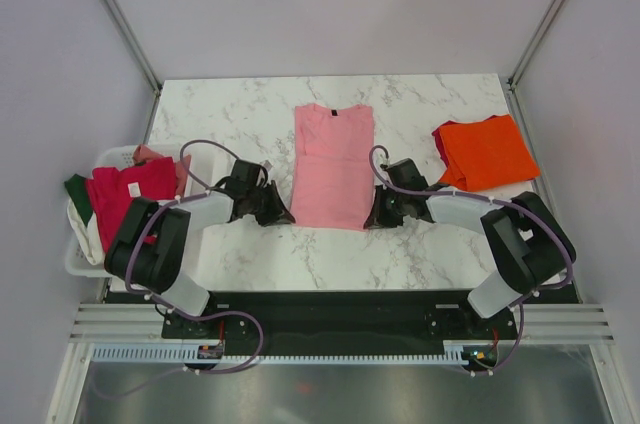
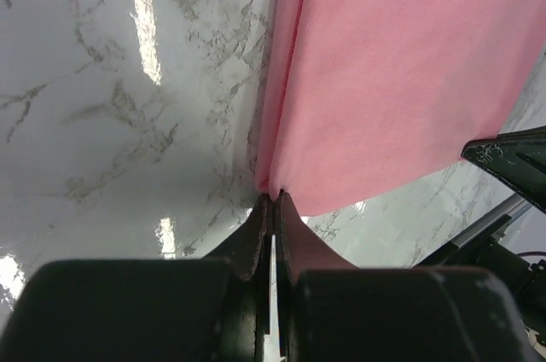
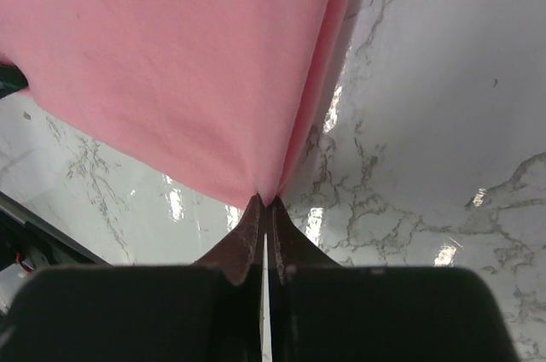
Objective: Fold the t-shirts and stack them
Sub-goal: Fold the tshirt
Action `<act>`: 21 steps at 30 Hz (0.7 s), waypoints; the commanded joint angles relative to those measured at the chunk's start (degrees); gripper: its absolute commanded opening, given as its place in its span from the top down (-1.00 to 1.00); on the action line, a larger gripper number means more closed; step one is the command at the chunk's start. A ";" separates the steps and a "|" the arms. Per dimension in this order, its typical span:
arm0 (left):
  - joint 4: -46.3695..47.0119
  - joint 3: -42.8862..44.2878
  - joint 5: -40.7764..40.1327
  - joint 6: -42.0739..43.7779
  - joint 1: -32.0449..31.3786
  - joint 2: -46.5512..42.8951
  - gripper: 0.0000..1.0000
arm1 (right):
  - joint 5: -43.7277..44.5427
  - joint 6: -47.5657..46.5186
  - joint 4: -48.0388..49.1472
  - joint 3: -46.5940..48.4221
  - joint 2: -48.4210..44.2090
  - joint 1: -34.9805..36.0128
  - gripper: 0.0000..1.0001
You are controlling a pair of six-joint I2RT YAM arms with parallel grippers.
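Note:
A light pink t-shirt (image 1: 332, 164) lies flat in the middle of the marble table, narrowed into a long strip with its collar at the far end. My left gripper (image 1: 285, 216) is shut on its near left corner; in the left wrist view the fingertips (image 2: 273, 198) pinch the pink cloth (image 2: 401, 72). At the near right corner my right gripper (image 1: 372, 219) is shut in the same way, its tips (image 3: 266, 201) nipping the pink hem (image 3: 171, 63). A folded bright orange t-shirt (image 1: 485, 152) rests at the right.
A white basket (image 1: 78, 259) stands at the table's left edge with a crimson-red shirt (image 1: 125, 189), a dark green one (image 1: 78, 194) and a cream one (image 1: 90, 234) in it. Bare marble (image 1: 230, 114) lies between the basket and the pink shirt.

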 commanded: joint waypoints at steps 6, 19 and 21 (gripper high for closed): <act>-3.11 -4.11 0.88 -0.23 -0.60 -9.07 0.96 | -0.26 -2.43 -4.63 0.35 -6.98 0.30 1.00; -11.10 -13.69 3.95 -8.31 -6.05 -32.81 0.96 | -0.79 -3.23 -16.95 -2.82 -24.83 0.38 1.00; -12.07 -12.91 4.74 -8.76 -5.96 -34.93 0.96 | 0.00 -3.84 -19.05 -1.59 -25.89 0.38 1.00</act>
